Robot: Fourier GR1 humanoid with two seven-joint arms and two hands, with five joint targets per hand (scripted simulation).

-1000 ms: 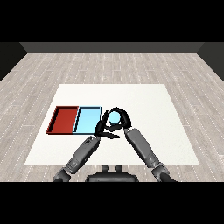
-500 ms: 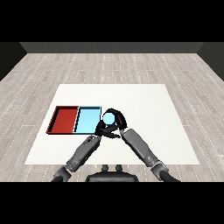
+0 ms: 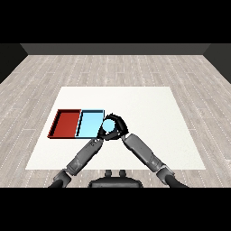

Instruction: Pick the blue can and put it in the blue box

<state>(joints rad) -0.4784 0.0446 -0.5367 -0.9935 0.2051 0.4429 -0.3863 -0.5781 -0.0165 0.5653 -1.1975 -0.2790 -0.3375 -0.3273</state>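
The blue can (image 3: 108, 125) is held off the table in my right hand (image 3: 119, 127), whose fingers curl round it. Seen from above, the can hangs at the right edge of the light blue tray (image 3: 89, 123), partly overlapping its rim. My left hand (image 3: 102, 137) sits just below the can, close to the tray's near right corner, and is mostly hidden by the can and the right hand. The light blue tray has nothing in it.
The red tray (image 3: 66, 122) lies directly left of the light blue tray, sharing a wall with it. Both trays sit on the left part of the white table (image 3: 153, 117). A wooden floor surrounds the table.
My right hand has carried the blue can leftwards, from beside the light blue tray to its right edge. The left hand has stayed close underneath.
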